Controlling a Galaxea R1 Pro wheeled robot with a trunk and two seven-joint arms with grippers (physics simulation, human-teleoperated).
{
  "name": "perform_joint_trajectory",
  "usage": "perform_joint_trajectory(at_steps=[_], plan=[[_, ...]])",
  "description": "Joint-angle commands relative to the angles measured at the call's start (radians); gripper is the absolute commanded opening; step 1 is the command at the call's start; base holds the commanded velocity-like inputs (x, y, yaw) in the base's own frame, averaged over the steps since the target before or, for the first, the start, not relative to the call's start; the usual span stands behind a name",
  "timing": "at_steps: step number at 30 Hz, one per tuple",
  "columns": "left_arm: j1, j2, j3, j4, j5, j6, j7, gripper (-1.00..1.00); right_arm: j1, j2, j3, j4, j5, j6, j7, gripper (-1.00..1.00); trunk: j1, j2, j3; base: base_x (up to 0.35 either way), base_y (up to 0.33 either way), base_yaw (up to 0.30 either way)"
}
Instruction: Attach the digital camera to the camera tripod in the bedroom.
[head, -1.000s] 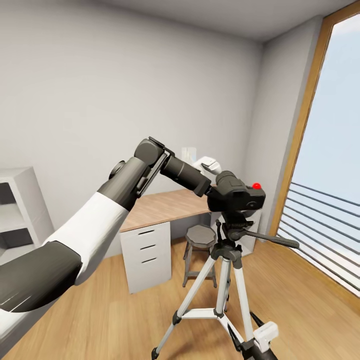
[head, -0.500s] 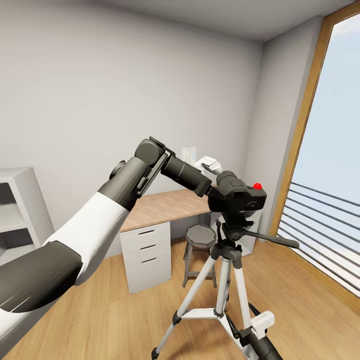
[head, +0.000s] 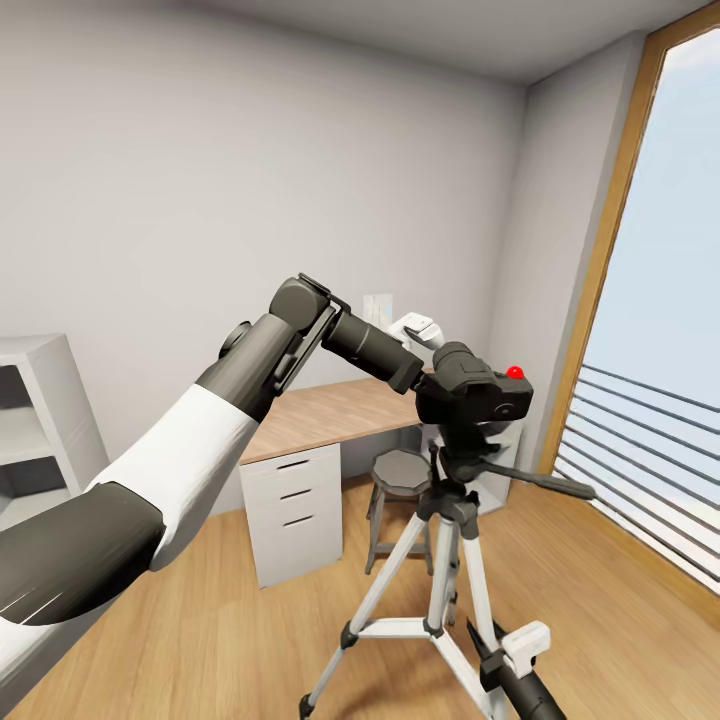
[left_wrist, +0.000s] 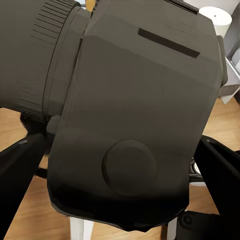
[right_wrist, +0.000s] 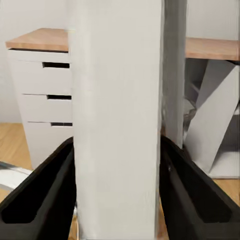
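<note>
The digital camera (head: 480, 392), black with a red button on top, sits on the dark head of the camera tripod (head: 448, 500). My left gripper (head: 428, 390) is shut on the camera's near side. In the left wrist view the camera body (left_wrist: 130, 115) lies between the dark fingers (left_wrist: 20, 165). Low at the right, my right gripper (head: 503, 655) is shut on one silver tripod leg (right_wrist: 117, 100), with a finger (right_wrist: 45, 190) pressed on either side of it. The long black pan handle (head: 540, 482) points right toward the window.
Behind the tripod stand a wood-topped white desk (head: 320, 415) with drawers and a short grey round stool (head: 400, 475). A grey shelf (head: 30, 420) is at the left. A tall wood-framed window (head: 610, 250) with railing takes the right side. The floor is light wood.
My right gripper rose a little along the tripod leg. The tripod has shifted slightly left, legs and pan handle with it. The left arm and camera hold still.
</note>
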Motion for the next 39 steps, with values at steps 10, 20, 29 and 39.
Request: perform_joint_trajectory(at_steps=[10, 20, 29, 39], plan=[[0.0, -0.001, 0.001, 0.0, -0.01, 0.009, -0.009, -1.0, 0.0, -0.001, 0.008, 0.001, -0.006, -0.003, 0.008, -1.0, 0.0, -0.001, -0.001, 0.0, 0.0, 0.0], [0.0, -0.001, 0.002, 0.089, -0.01, 0.009, -0.01, -1.0, 0.0, -0.001, 0.007, 0.001, -0.006, -0.004, 0.002, -1.0, 0.0, -0.001, -0.001, 0.0, 0.0, 0.0], [0.0, -0.001, 0.004, 0.099, -0.01, 0.009, -0.01, -1.0, 0.0, -0.001, 0.007, 0.001, -0.006, -0.004, 0.002, -1.0, 0.0, -0.001, -0.001, 0.0, 0.0, 0.0], [0.0, -0.001, 0.038, 0.1, -0.01, 0.009, -0.01, -1.0, 0.0, -0.001, 0.007, 0.001, -0.006, -0.004, 0.002, -1.0, 0.0, -0.001, -0.001, 0.0, 0.0, 0.0]])
